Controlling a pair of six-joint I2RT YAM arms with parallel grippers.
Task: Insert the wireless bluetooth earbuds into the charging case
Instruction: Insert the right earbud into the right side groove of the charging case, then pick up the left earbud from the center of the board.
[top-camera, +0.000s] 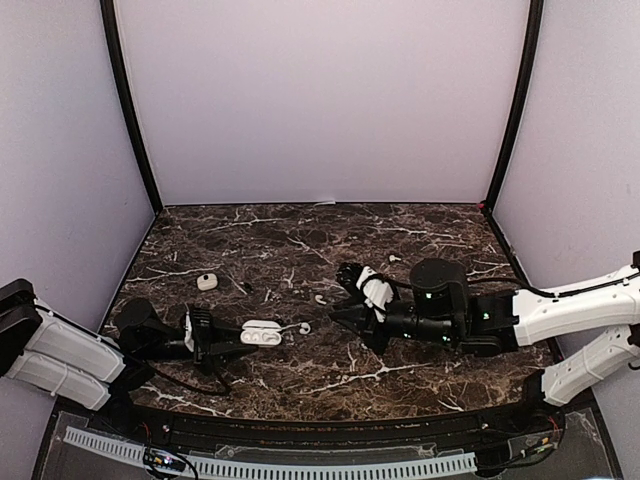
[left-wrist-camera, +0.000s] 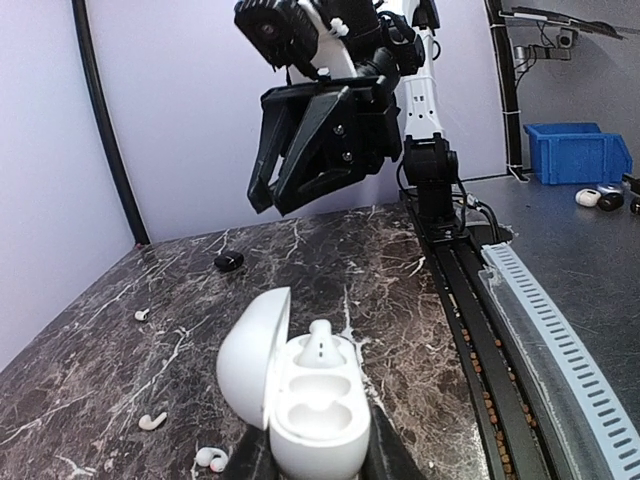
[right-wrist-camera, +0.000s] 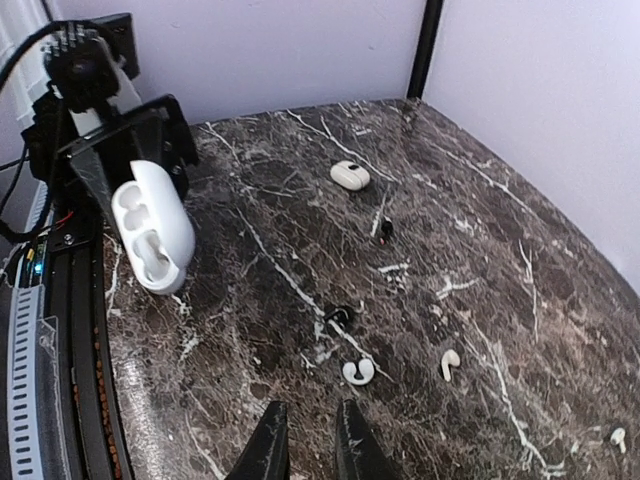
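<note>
The nearest loose earbud (right-wrist-camera: 358, 372) lies flat on the desk (right-wrist-camera: 520, 300). It is curled, with its length running roughly across the right wrist view, just ahead of the right end effector (right-wrist-camera: 308, 445) and slightly right of its gap in that view. That end effector hovers well above the desk, fingers a little apart with nothing between them, so the right arm is the nearer one. A second earbud (right-wrist-camera: 450, 364) lies beyond the first. The charging case (left-wrist-camera: 300, 400) is over on the left side, lid open, clamped in the left end effector (left-wrist-camera: 310, 465). One seated earbud (left-wrist-camera: 320, 342) fills its far socket, and the near socket looks empty.
</note>
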